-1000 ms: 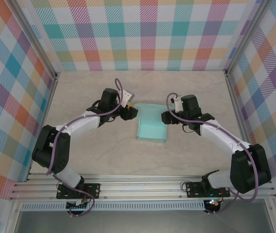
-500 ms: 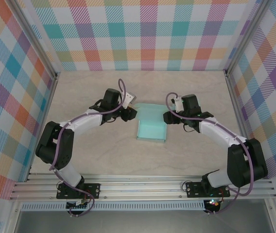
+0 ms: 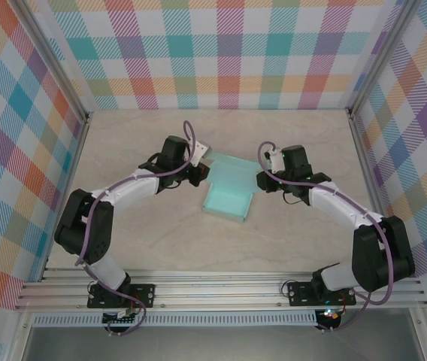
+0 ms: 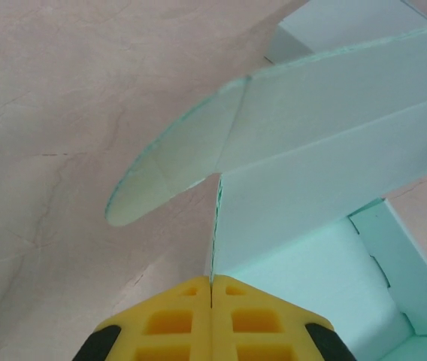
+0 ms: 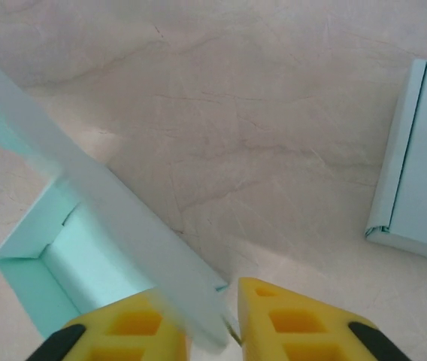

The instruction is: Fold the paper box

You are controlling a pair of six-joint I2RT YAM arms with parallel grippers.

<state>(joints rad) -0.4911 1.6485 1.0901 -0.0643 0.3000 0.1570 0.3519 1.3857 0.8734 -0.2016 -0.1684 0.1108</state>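
Paper box point(image 3: 225, 197) caught at mid-table point(image 3: 161, 248), open side up and seemingly tilted, far end being gripped from both flanks. Left hand point(image 4: 212, 289) clenched on a thin upright flap at the box's far left corner, pads pressed together with the card edge between them. Right hand point(image 5: 202, 304) still closing over the box's right wall, card not yet clamped between its fingers. Long axis of the box laid from the hands back toward the arm bases, near end free. Both hands set equally close, one to each side of the box. Against half a second before: near end of the box swung toward the left arm, hands barely shifted. Judged next: held walls pressed inward.
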